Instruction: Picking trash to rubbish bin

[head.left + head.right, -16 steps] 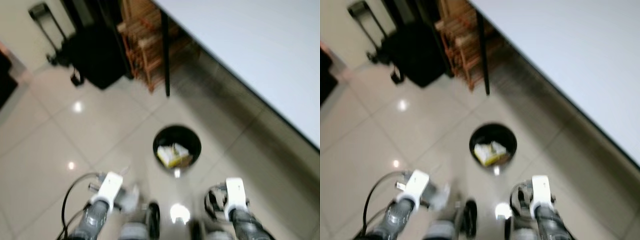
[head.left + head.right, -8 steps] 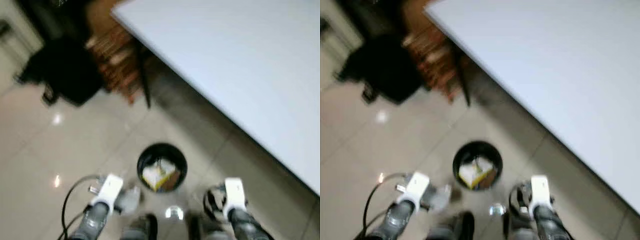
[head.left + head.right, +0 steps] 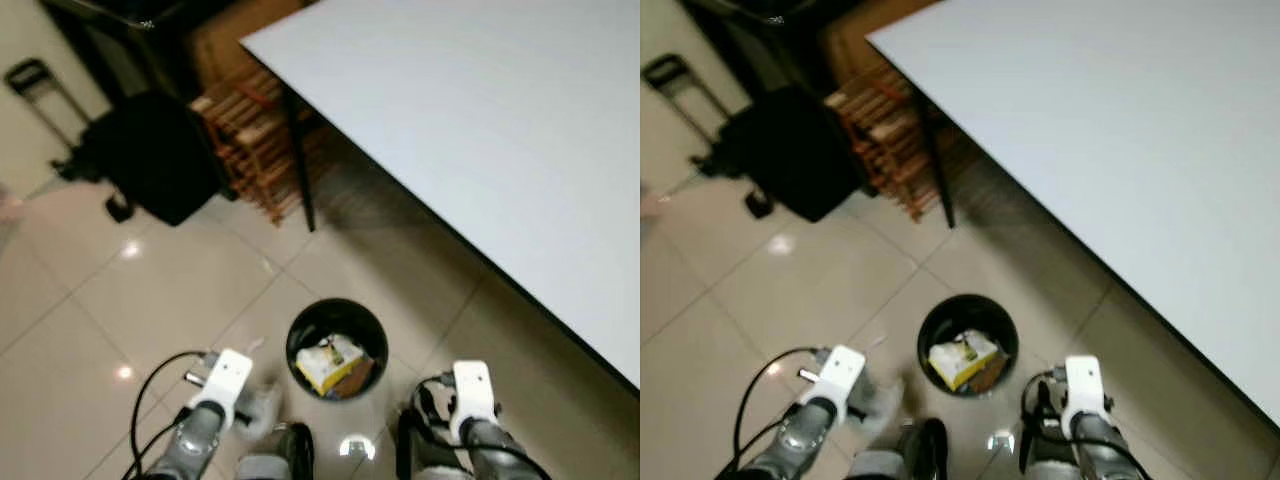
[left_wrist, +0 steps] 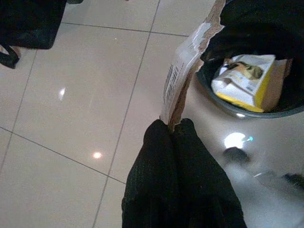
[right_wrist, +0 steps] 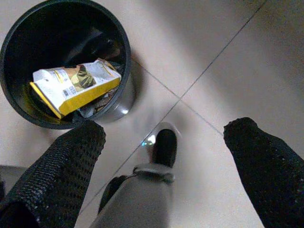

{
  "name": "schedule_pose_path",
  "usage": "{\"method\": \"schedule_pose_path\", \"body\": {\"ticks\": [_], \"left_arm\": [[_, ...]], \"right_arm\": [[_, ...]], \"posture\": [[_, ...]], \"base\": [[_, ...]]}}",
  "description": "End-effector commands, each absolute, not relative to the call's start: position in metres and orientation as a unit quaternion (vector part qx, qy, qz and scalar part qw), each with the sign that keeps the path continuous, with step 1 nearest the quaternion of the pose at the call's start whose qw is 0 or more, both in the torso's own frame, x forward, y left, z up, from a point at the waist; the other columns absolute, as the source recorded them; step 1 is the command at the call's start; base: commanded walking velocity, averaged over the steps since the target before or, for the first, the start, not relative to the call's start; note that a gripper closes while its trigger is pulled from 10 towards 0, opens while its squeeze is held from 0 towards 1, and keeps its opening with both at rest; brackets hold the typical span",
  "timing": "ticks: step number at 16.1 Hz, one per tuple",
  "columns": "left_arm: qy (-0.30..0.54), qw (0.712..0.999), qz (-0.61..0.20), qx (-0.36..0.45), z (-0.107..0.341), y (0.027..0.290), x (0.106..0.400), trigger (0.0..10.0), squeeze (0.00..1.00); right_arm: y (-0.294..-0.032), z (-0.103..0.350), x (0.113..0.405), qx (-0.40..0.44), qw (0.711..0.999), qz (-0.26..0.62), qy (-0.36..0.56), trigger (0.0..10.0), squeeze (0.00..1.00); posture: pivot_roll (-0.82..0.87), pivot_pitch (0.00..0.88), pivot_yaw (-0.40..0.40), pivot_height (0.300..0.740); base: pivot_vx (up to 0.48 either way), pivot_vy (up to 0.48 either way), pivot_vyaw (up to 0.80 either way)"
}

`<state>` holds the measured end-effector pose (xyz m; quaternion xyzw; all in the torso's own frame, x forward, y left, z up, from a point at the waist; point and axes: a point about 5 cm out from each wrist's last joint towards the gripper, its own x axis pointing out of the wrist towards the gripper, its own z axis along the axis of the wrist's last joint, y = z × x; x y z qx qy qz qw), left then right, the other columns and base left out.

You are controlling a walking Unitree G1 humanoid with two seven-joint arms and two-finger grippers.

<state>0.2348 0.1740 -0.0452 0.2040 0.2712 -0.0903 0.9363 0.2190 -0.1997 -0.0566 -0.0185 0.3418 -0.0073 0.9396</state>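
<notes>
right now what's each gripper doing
left gripper: shut on a torn paper scrap, beside the bin
right gripper: open, holding nothing

The rubbish bin (image 3: 337, 345) stands on the floor (image 3: 150, 300) before the robot, a carton (image 3: 333, 364) inside it. The bench (image 3: 480, 130) lies to its right, a rack (image 3: 255, 150) behind.

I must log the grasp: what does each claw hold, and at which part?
The left claw pinches a torn cardboard scrap with a barcode label by its lower end. The right claw is open and holds nothing.
</notes>
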Motion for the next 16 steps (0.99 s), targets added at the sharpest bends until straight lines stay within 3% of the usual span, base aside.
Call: {"method": "schedule_pose_path", "body": {"ticks": [1, 16], "left_arm": [[0.287, 0.93, -0.094, 0.208, -0.0501, 0.1767, 0.2282, 10.0, 0.0], [0.322, 0.919, -0.103, 0.202, -0.057, 0.174, 0.2224, 10.0, 0.0]], "right_arm": [[-0.2016, -0.0633, 0.2087, -0.017, 0.932, -0.011, 0.363, 10.0, 0.0], [-0.2023, -0.067, 0.2027, -0.023, 0.926, -0.01, 0.376, 10.0, 0.0]], "posture": [[0.04, 0.262, 0.107, 0.74], [0.04, 0.283, 0.101, 0.74]], "base": [[0.0, 0.0, 0.0], [0.0, 0.0, 0.0]]}}
